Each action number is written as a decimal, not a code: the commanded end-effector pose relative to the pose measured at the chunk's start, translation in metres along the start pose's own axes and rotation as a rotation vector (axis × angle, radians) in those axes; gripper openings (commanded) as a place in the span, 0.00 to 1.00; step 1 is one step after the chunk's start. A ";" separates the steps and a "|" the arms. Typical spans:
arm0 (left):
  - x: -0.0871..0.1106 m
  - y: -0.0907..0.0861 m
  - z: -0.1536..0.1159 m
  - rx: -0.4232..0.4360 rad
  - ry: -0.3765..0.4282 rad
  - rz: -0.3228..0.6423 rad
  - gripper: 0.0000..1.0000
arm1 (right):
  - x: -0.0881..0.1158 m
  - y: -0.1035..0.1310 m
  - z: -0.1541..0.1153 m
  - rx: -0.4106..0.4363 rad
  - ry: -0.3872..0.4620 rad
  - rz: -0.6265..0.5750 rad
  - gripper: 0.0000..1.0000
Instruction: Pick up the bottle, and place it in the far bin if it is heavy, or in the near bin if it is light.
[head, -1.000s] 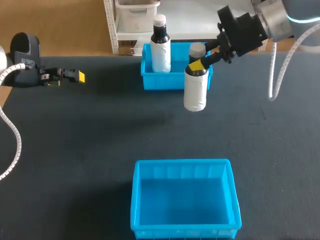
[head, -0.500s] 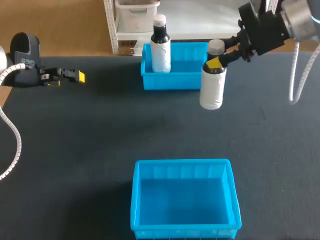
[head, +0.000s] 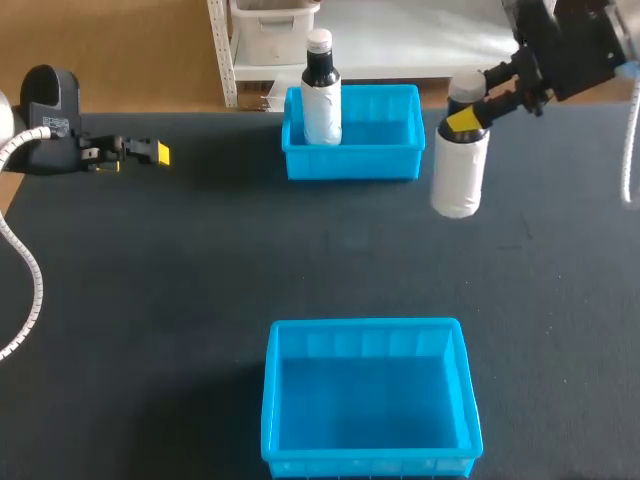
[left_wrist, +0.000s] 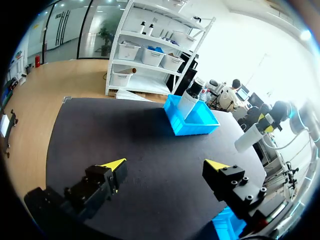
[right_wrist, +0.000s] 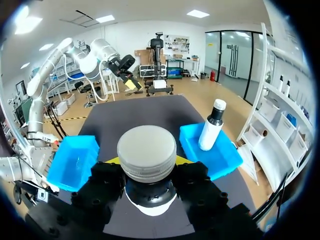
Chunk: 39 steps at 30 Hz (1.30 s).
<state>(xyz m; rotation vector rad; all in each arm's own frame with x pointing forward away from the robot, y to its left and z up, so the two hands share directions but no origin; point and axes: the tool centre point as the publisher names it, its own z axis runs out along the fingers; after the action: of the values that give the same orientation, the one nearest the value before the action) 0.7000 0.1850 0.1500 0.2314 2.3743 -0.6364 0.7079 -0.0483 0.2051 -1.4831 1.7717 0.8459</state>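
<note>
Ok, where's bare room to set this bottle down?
The near bin is empty. The far bin is crowded at its left corner by a standing bottle, free on the side nearer the held bottle in the right gripper. Bare table lies between the two bins and below the held bottle.

We see a dark bench (head: 180, 280), wooden floor (head: 130, 50) beyond it, white shelving (head: 225, 55), ceiling lights (right_wrist: 198, 13) lit
</note>
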 end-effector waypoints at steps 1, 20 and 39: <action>0.000 0.000 0.000 0.000 0.000 0.000 1.00 | -0.011 0.034 -0.023 0.090 0.007 -0.011 0.00; 0.000 0.000 0.000 0.000 0.000 0.000 1.00 | -0.043 0.087 -0.023 0.038 -0.020 -0.075 0.00; 0.000 0.000 0.000 0.000 0.000 0.000 1.00 | -0.071 -0.007 -0.062 0.056 -0.030 -0.085 0.00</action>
<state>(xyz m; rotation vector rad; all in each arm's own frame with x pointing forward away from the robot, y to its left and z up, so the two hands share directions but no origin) 0.7000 0.1850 0.1500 0.2315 2.3744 -0.6365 0.6852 -0.0567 0.2925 -1.4532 1.6876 0.7158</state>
